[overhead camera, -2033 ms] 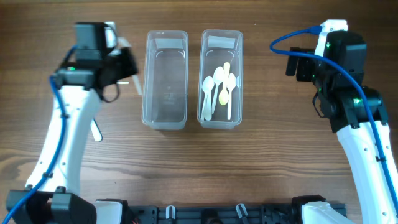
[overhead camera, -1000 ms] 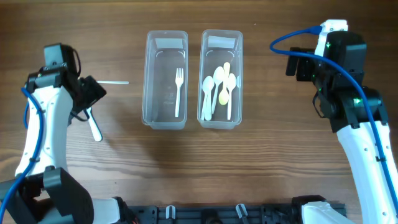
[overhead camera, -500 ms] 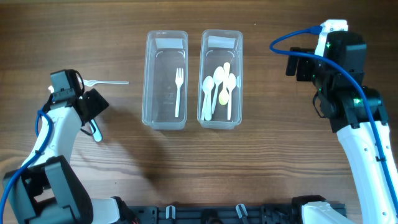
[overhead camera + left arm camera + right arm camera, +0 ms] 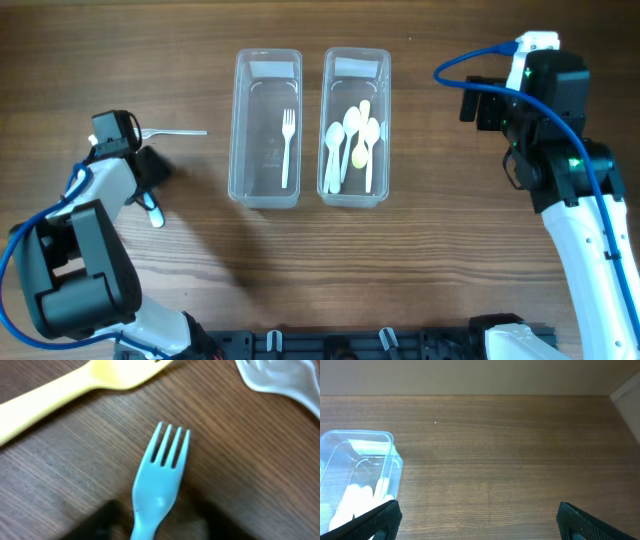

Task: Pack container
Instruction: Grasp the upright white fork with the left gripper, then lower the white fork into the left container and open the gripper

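On the wooden tabletop (image 4: pixel 420 260) we see two clear rectangular tubs side by side: the left container (image 4: pixel 258 150) holds one white fork (image 4: pixel 288 150), the right container (image 4: pixel 356 62) white spoons (image 4: pixel 352 145). The right fingers (image 4: pixel 577 520) stand wide; over a pale-blue fork (image 4: pixel 160 485), the left fingers are about half open.

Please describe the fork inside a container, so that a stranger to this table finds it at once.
Two clear containers stand side by side on the wooden table. In the left container lies a single white fork, tines toward the far edge. It is alone there: the right container holds only spoons, and a loose fork lies on bare wood.
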Motion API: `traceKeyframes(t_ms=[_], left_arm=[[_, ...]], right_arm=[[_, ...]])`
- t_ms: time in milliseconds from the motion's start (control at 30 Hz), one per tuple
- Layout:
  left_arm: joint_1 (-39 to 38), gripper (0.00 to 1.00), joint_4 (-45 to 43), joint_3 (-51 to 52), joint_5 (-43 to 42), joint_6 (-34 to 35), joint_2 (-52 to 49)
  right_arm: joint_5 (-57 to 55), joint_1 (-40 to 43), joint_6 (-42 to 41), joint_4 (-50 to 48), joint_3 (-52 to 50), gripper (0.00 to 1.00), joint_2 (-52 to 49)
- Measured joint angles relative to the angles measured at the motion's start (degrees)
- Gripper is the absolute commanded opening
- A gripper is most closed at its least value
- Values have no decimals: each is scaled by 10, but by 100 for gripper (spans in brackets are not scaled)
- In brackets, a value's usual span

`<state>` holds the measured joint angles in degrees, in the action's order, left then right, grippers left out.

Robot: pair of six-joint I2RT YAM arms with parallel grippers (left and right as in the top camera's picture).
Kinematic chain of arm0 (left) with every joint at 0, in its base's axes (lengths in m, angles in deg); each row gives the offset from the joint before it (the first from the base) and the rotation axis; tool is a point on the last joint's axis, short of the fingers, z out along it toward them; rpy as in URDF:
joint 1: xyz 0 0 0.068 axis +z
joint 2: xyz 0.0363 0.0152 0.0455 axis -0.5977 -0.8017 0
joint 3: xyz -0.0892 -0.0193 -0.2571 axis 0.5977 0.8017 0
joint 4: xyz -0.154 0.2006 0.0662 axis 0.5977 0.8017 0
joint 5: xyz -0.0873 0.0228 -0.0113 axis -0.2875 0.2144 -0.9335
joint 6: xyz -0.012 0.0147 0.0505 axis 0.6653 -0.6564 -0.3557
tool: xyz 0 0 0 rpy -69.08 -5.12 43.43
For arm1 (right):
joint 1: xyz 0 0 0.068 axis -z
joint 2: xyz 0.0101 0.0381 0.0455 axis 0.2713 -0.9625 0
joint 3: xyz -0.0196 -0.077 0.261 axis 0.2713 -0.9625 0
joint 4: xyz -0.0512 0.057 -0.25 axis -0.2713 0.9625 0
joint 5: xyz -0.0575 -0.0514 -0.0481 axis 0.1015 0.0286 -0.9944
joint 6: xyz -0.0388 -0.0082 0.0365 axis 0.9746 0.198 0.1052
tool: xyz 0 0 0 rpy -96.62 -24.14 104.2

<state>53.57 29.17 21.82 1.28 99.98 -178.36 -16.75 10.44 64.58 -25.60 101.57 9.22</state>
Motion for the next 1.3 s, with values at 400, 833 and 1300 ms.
traceKeyframes(t_ms=[400,833,1300], left_arm=[[2,4,91,-12,-69,9,18],[-203,4,86,-55,-187,-90,307],[-304,66,7,-55,-114,-100,166]], right_arm=[[0,0,0,0,0,100,0],[0,0,0,0,0,100,0],[0,0,0,0,0,100,0]])
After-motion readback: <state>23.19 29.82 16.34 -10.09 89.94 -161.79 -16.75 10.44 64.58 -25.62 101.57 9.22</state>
